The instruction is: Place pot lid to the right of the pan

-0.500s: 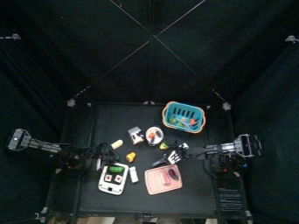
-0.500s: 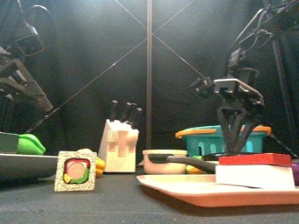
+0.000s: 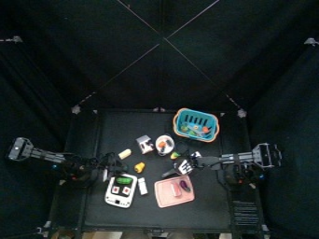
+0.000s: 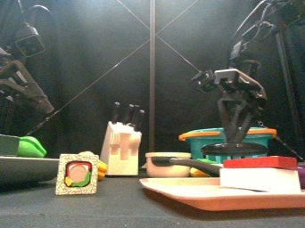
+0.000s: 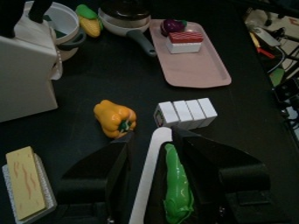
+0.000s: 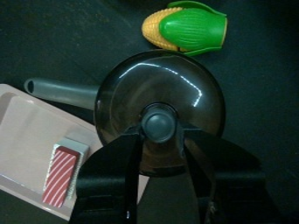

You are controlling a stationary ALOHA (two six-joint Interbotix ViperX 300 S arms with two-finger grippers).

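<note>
Beside the pink tray point(image 6: 30, 131) and just above the pan point(image 4: 167, 163), my right gripper point(image 6: 158, 131) is clenched on the knob of the pot lid point(image 6: 158, 83). The lid sits at about 4 o'clock from the table's middle, and by my reading it is lifted just clear of the pan. My left gripper point(image 5: 170, 147) rests out at 8 o'clock, fingers spread and empty. The wide lid hangs from one small knob, so a swing could tilt it, slip my grip and drop it on the corn point(image 6: 184, 26).
</note>
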